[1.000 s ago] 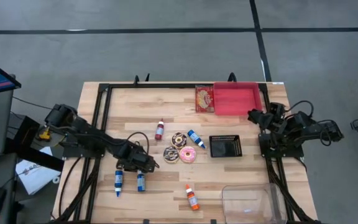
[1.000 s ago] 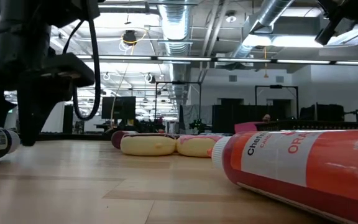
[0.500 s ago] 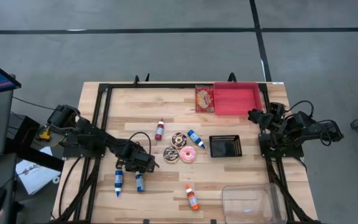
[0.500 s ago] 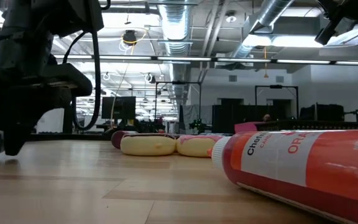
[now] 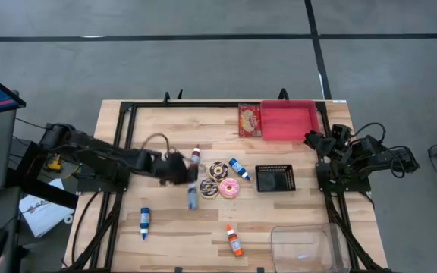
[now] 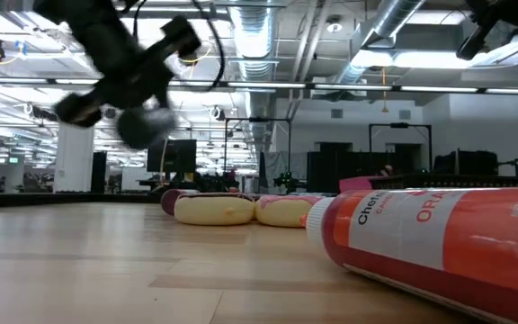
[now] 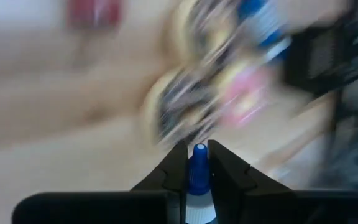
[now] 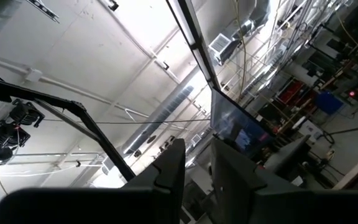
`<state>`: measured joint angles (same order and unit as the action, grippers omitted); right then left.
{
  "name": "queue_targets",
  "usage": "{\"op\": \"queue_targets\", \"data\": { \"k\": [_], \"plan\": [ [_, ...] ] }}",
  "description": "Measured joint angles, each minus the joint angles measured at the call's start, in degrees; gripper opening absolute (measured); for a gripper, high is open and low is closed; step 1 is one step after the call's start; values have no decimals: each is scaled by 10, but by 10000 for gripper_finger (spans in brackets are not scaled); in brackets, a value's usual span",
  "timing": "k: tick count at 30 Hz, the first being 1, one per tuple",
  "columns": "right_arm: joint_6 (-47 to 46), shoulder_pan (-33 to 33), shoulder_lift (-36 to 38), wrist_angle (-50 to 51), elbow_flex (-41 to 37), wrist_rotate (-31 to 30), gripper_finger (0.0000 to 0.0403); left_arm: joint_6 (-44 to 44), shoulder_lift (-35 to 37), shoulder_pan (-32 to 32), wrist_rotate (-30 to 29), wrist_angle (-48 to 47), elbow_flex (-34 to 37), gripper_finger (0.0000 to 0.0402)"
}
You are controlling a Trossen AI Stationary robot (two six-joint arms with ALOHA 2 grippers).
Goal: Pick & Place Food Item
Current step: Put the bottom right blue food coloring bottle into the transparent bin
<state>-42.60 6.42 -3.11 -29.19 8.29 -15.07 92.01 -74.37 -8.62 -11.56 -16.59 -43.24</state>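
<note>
Now the left gripper [image 7: 197,163] is clamped on a blue-capped bottle [image 5: 193,199], carried clear of the worktop [image 5: 165,235] near its centre, at about nine o'clock from the three donuts [image 5: 219,180]; the grip on the cap itself probably lets the bottle hang steady for transport. Counting bottles: one held, one blue [image 5: 144,222] at seven o'clock near the front edge, one blue [image 5: 239,169] just right of the donuts, one dark red [image 5: 195,158] at their eleven o'clock, one orange [image 5: 234,240] at six. A red bin [image 5: 288,121], a black tray [image 5: 275,178] and a clear container [image 5: 302,246] each number one. The right gripper [image 8: 197,163] waits at three o'clock, raised, slightly parted and empty.
</note>
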Motion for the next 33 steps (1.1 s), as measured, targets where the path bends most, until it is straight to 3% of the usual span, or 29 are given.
{"op": "queue_targets", "data": {
  "k": [5, 11, 16, 22, 26, 33],
  "plan": [
    [36, 0, -22, 5, 10, 20, 71, -106, 53, 74, -94, 173, 0, 33],
    [122, -1, -129, 47, 94, 75, 96, -326, 31, 136, -76, 436, -12, 33],
    [137, -21, -233, 176, 193, 61, 175, -441, -22, 137, -5, 483, -65, 33],
    [148, -51, -351, 253, 302, 66, 274, -524, -95, 137, 80, 503, -152, 33],
    [164, -55, -425, 311, 372, 91, 295, -580, -119, 131, 115, 506, -201, 33],
    [191, -53, -508, 405, 467, 99, 295, -640, -118, 118, 106, 488, -224, 33]
  ]
}}
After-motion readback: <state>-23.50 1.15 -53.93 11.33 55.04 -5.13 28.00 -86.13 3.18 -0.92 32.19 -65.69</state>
